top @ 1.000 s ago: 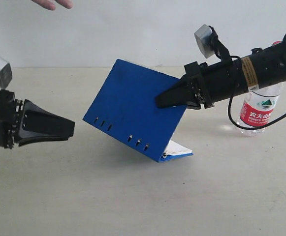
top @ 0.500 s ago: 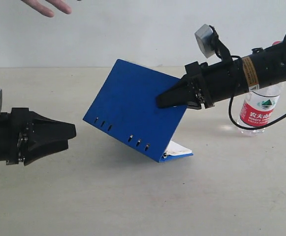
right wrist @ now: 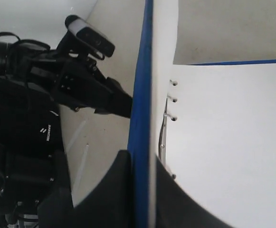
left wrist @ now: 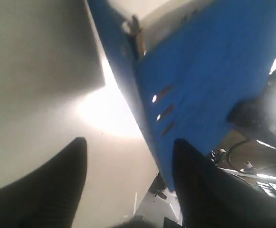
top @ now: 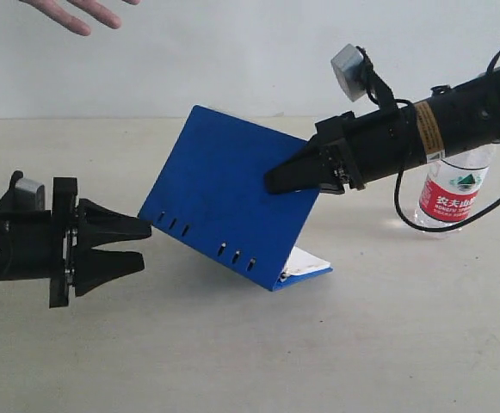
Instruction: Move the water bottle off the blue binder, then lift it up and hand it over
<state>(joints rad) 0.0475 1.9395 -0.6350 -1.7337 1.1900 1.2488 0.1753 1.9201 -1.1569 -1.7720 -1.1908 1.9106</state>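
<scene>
Since a second ago the left gripper (top: 145,243) has rolled over and slid forward, so its tips now sit just beside the lower left edge of the blue binder (top: 232,202), and the binder itself has shifted slightly leftward; at the top left edge of the exterior view a person's hand (top: 69,13) reaches in, fingers extended, well apart from everything below; the left gripper's two dark fingers stand spread, one above the other, holding nothing, and its wrist view shows the binder's slotted edge between them; in the middle the binder is tilted steeply up, its lower edge on the pale table (top: 232,361), white pages (top: 308,262) showing under its lower right corner; the right gripper (top: 273,181) has its fingers pressed together on the binder's raised upper right edge, pinching the cover, as its wrist view confirms; far right, the water bottle (top: 454,194) stands upright on the table behind the right arm, clear of the binder; so the bottle step looks done and the lift is under way, while the handover, apparently to the waiting left gripper or the hand, is not yet made.
</scene>
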